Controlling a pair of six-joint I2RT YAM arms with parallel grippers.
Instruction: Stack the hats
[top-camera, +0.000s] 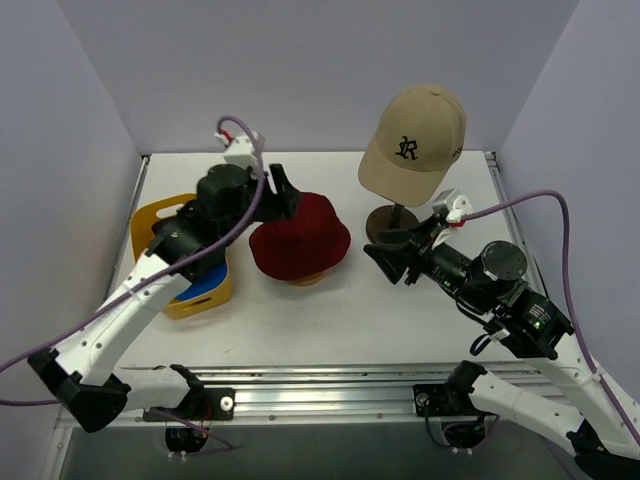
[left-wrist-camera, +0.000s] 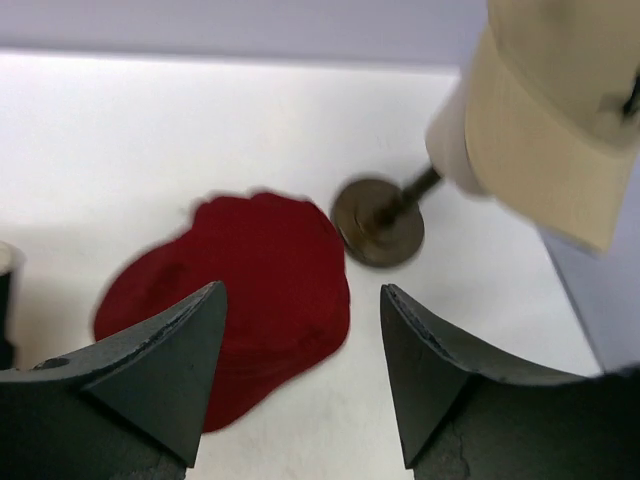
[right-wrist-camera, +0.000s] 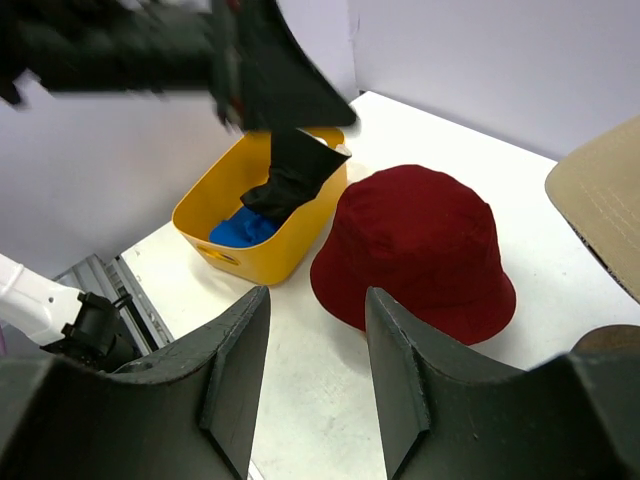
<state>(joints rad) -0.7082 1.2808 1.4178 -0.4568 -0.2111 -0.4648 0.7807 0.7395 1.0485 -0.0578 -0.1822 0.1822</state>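
Note:
The dark red bucket hat (top-camera: 300, 238) sits mid-table on a wooden stand; it also shows in the left wrist view (left-wrist-camera: 250, 270) and the right wrist view (right-wrist-camera: 420, 240). The tan cap (top-camera: 413, 135) with a dark logo sits on a head on a stand. The blue cap (right-wrist-camera: 240, 230) and the black bucket hat (right-wrist-camera: 295, 175) lie in the yellow tray (right-wrist-camera: 260, 245), the black one draped over its rim. My left gripper (top-camera: 283, 190) is open and empty high above the table. My right gripper (top-camera: 385, 252) is open and empty to the red hat's right.
The tan cap's stand has a dark round base (top-camera: 392, 218) close behind my right gripper, seen also in the left wrist view (left-wrist-camera: 378, 220). The yellow tray (top-camera: 150, 215) stands at the left under my left arm. Walls close in the table on three sides.

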